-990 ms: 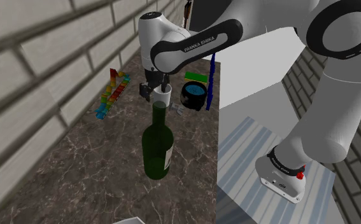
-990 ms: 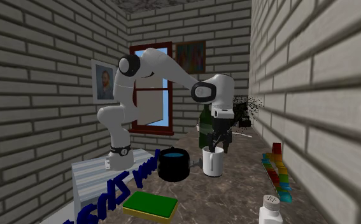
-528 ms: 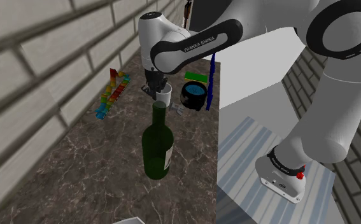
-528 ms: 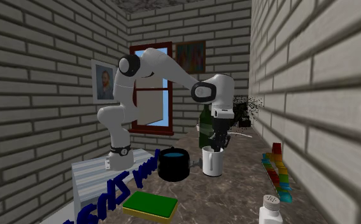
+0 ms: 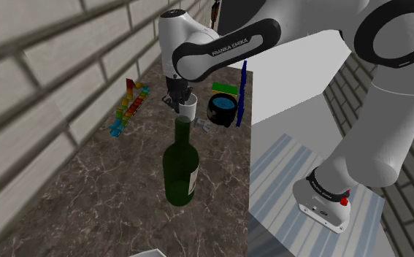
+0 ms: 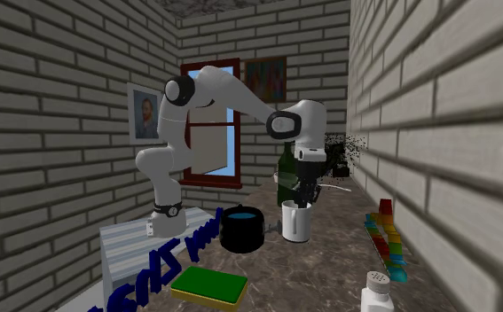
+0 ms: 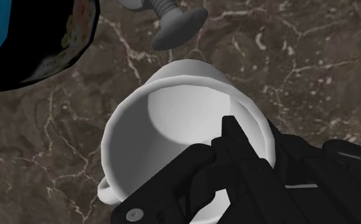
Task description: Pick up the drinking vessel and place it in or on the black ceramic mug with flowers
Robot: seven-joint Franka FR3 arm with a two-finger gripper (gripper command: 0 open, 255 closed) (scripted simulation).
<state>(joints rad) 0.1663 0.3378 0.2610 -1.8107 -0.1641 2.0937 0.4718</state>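
Pinching the wall of the white mug [image 7: 172, 121], the gripper [image 7: 261, 137] sits lower right. The black mug [image 7: 51, 57] lies upper left.

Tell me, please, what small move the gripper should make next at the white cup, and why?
Probably a short straight lift, once the grasp is confirmed: the gripper straddles the wall of the white cup at the rim, the cup is only just off the counter, and the black mug waits close beside it.
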